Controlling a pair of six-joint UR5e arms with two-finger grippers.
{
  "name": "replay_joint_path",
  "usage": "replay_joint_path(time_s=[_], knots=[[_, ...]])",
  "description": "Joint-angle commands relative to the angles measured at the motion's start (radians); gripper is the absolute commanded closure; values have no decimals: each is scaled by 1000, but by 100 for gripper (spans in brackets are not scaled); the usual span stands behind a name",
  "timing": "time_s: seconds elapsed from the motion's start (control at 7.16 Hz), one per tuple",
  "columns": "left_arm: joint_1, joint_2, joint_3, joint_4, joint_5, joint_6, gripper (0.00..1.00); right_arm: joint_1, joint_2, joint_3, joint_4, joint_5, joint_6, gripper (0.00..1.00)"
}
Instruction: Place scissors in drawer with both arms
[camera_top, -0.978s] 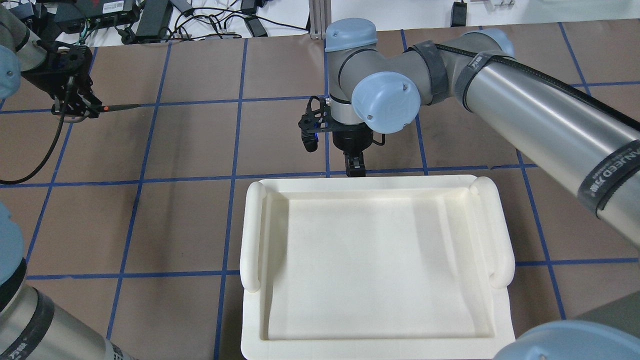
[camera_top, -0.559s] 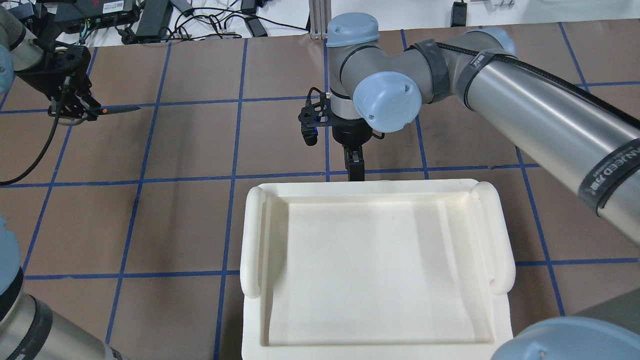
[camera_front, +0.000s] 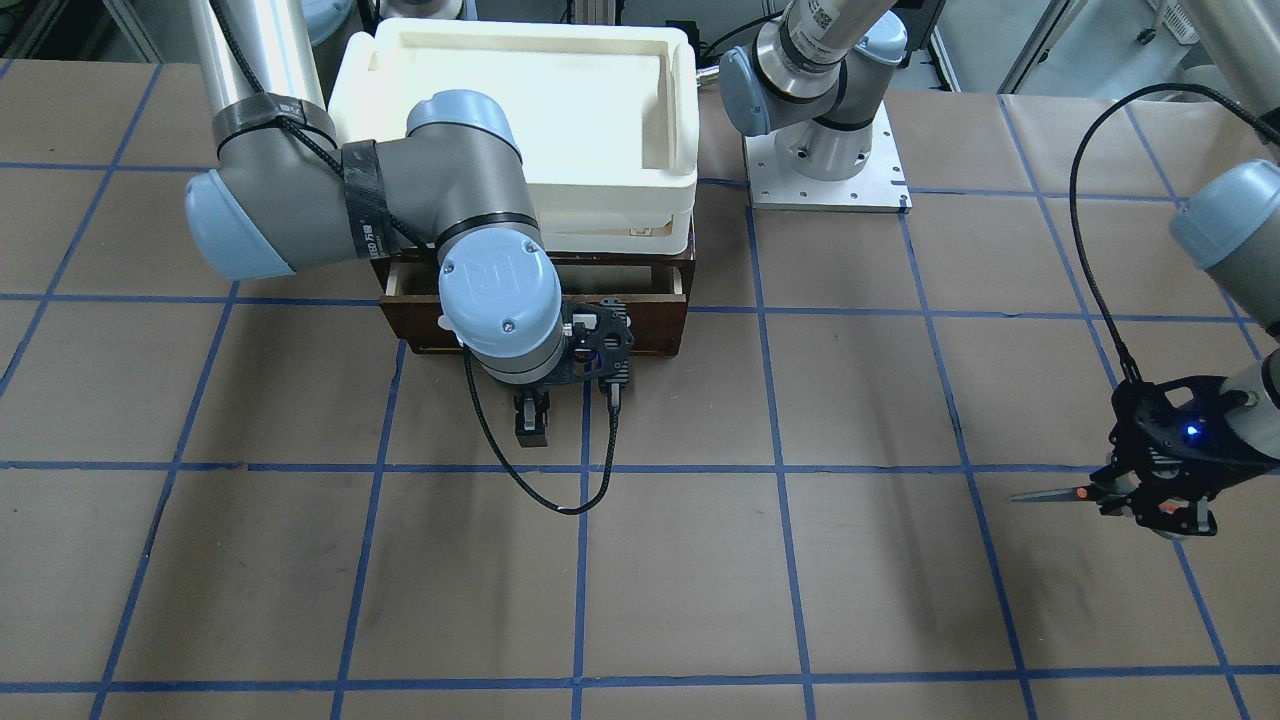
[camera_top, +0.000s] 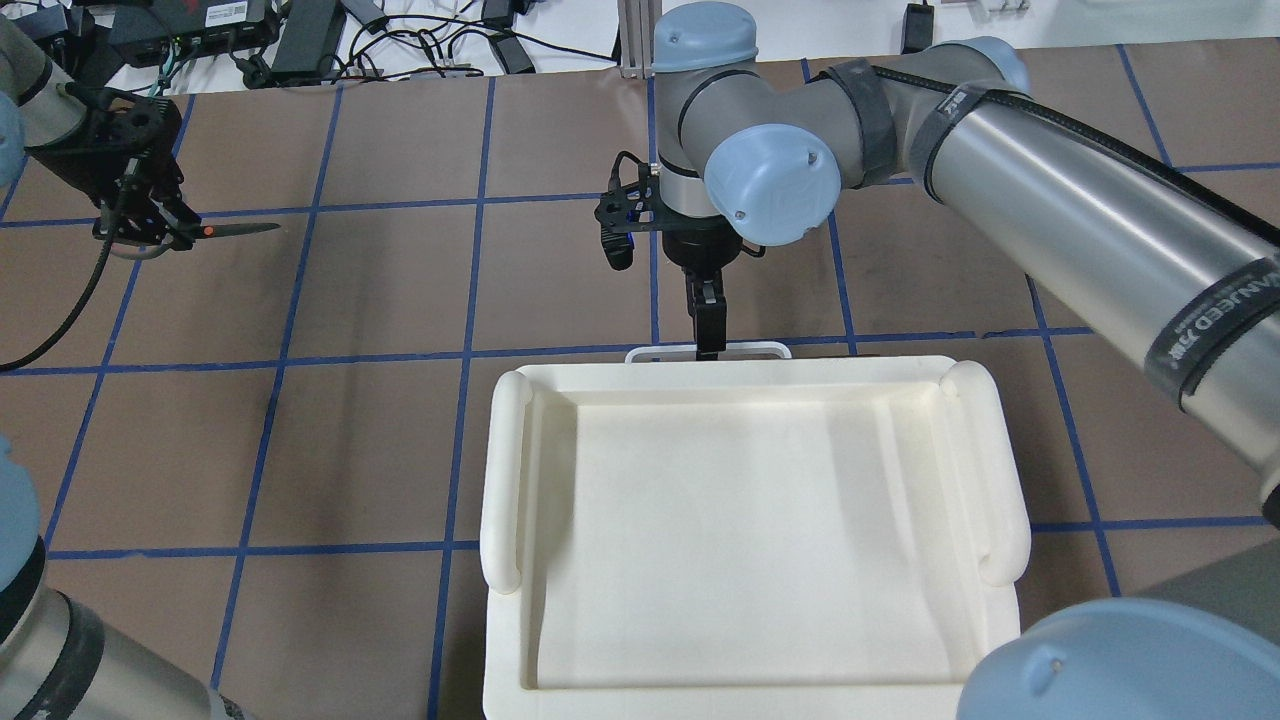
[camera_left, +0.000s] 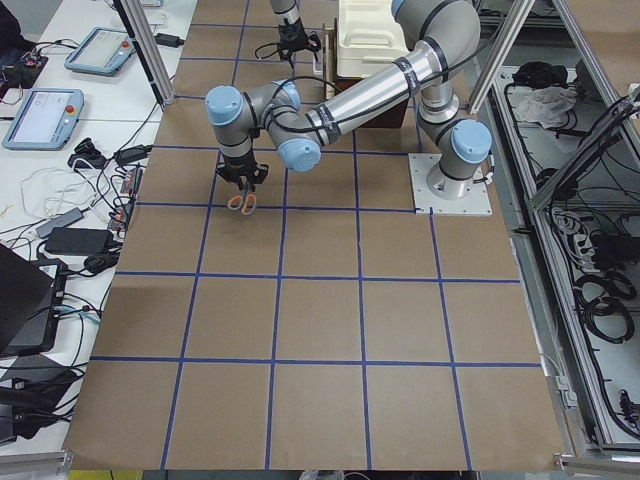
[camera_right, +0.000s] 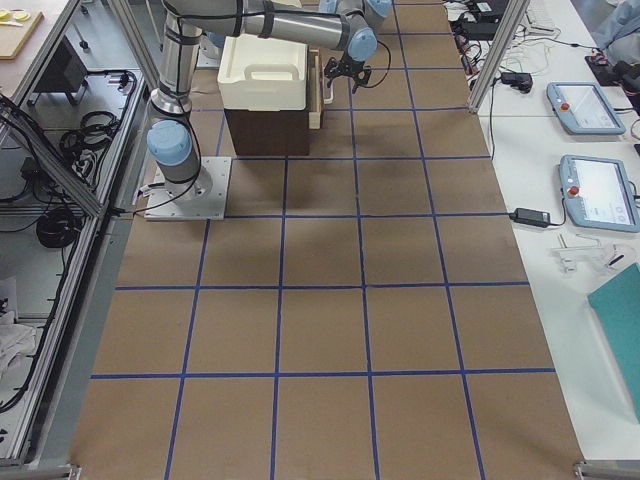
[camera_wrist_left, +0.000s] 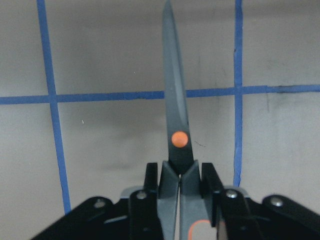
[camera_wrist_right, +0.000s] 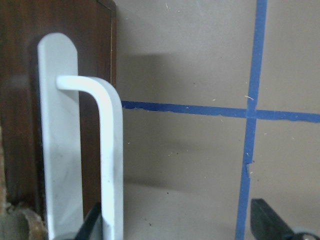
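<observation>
My left gripper (camera_top: 150, 222) is shut on the handles of the scissors (camera_top: 238, 229) at the far left, above the table. The dark blades point toward the middle. The left wrist view shows the closed blades and orange pivot dot (camera_wrist_left: 179, 139). My right gripper (camera_top: 708, 330) is at the white bar handle (camera_top: 740, 349) of the dark brown drawer (camera_front: 650, 320). In the right wrist view the handle (camera_wrist_right: 110, 150) lies against one finger (camera_wrist_right: 92, 227), with the other finger (camera_wrist_right: 270, 225) far off, so the jaws stand open. The drawer is out a little, showing a pale strip of interior (camera_front: 620, 283).
A cream plastic tray (camera_top: 510, 470) sits on top of the drawer cabinet and hides it from overhead. The left arm's base plate (camera_front: 825, 170) stands beside the cabinet. Brown paper with blue tape lines covers the table. Cables lie past the far edge (camera_top: 420, 40).
My right gripper has moved away from the robot. The white handle has come out from under the tray's edge. My left gripper with the scissors has shifted slightly.
</observation>
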Motion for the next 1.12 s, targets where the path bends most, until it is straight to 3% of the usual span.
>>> replay_joint_path(time_s=[0.0,0.98], knots=[[0,-1,0,0,2,0,100,-10,32,-36,-4,-4,-5,0],[-2,-4,0,0,16,4,100,-36,89,-108,-42,-6,-40,0]])
